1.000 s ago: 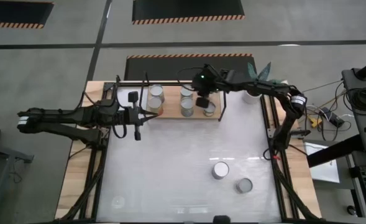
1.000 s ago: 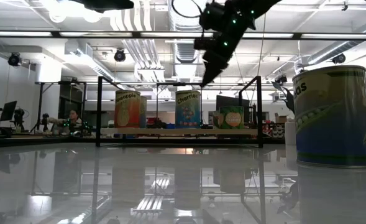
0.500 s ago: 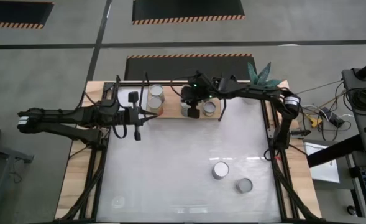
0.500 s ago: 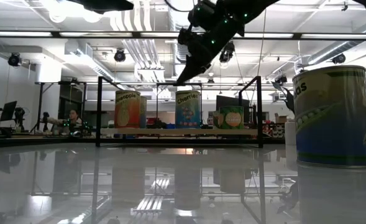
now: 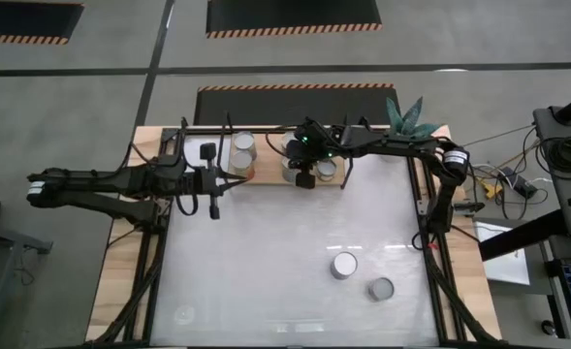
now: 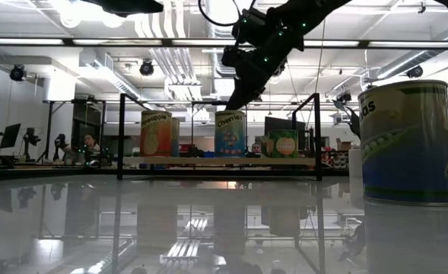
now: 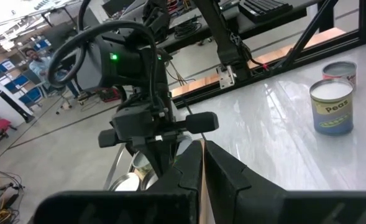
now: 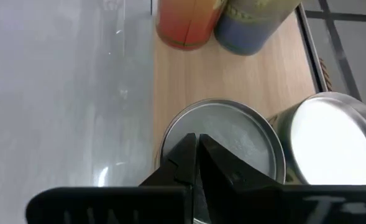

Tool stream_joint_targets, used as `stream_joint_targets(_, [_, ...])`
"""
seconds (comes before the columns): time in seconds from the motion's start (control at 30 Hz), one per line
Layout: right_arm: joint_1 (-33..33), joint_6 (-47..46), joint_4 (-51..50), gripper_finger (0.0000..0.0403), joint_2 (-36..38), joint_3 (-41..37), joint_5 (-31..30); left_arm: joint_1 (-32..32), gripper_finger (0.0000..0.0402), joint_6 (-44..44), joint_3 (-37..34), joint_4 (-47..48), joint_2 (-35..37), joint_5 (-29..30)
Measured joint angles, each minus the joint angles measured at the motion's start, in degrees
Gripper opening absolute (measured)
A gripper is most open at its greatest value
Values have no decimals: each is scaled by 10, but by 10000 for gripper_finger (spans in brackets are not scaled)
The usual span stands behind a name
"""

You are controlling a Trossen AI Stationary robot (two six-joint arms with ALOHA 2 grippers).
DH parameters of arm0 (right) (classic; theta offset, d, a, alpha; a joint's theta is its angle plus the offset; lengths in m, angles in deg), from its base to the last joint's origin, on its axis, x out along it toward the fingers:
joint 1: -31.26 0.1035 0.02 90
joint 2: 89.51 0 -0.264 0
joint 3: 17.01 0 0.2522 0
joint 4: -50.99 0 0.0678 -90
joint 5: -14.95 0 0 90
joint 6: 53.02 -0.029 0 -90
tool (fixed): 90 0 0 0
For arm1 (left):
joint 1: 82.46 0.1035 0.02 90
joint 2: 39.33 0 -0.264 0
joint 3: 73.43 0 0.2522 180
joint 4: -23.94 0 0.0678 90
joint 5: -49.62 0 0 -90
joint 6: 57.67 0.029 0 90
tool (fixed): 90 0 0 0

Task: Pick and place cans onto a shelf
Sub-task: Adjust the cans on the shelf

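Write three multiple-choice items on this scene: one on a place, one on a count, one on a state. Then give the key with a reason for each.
1. Where is the right pincer?
A. Above a can on the shelf
B. Beside the two cans on the tabletop
C. Past the table's left edge

2. How many cans stand on the white tabletop, off the shelf?
A. None
B. Two
C. Five

3. How do the left pincer's fingers stand?
A. Wide apart
B. Clamped on a can
C. Shut, holding nothing

Key: 1 A, the right wrist view looks straight down past the fingers onto a can lid on the wooden board. 2 B, the high view shows one can and another near the front right. 3 C, the left wrist view shows the fingers pressed together with nothing between them.
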Motion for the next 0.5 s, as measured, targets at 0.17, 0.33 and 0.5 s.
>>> stream_joint_targets(0.17, [0, 0, -23, 9, 1, -1, 0, 0, 0, 0, 0, 0, 0, 0])
stream_joint_targets(0.33, [0, -1, -32, 9, 2, 3, -5, 0, 0, 0, 0, 0, 0, 0])
stream_joint_targets(0.5, [0, 0, -49, 9, 2, 9, -13, 0, 0, 0, 0, 0, 0, 0])
